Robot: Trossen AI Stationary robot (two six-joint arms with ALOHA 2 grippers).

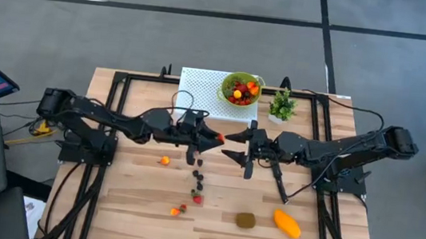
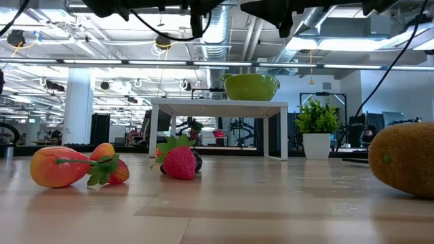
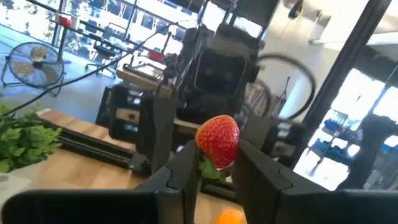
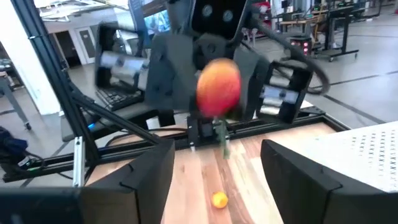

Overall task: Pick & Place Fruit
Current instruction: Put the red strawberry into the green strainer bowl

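1. Nearest the table's front edge lie the kiwi (image 1: 246,220) and the mango (image 1: 287,224), side by side.
2. Loose berries (image 1: 198,184) trail up the middle.
3. Above them, the left gripper (image 1: 219,138) clamps a strawberry (image 3: 218,140) (leaves downward).
4. Facing it, the right gripper (image 1: 236,145) is spread wide, empty.
5. Farthest, a green bowl (image 1: 240,90) holds fruit.

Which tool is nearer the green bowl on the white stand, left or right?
Right, by a small margin. In the high view the right tool, open, sits just below the green bowl. The left tool, shut on a strawberry, sits slightly farther to the bowl's left.
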